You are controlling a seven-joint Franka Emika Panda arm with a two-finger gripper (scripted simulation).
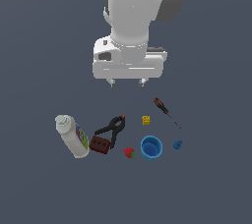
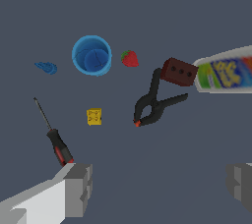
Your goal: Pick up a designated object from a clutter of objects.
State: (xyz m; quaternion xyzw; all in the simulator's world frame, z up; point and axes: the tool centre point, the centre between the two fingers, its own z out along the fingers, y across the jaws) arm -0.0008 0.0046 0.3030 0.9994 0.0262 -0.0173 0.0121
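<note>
Flat, even, dim simulator light; no cast shadows or glare; coarse, slightly soft rendering.

Exterior view looks down — wrist view nearer; both share clutter.

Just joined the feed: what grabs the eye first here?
The big white gripper hangs open above the clutter, holding nothing. Below it, the blue cup stands upright between the strawberry and a small blue piece. The screwdriver lies apart toward the exterior view's right.
</note>
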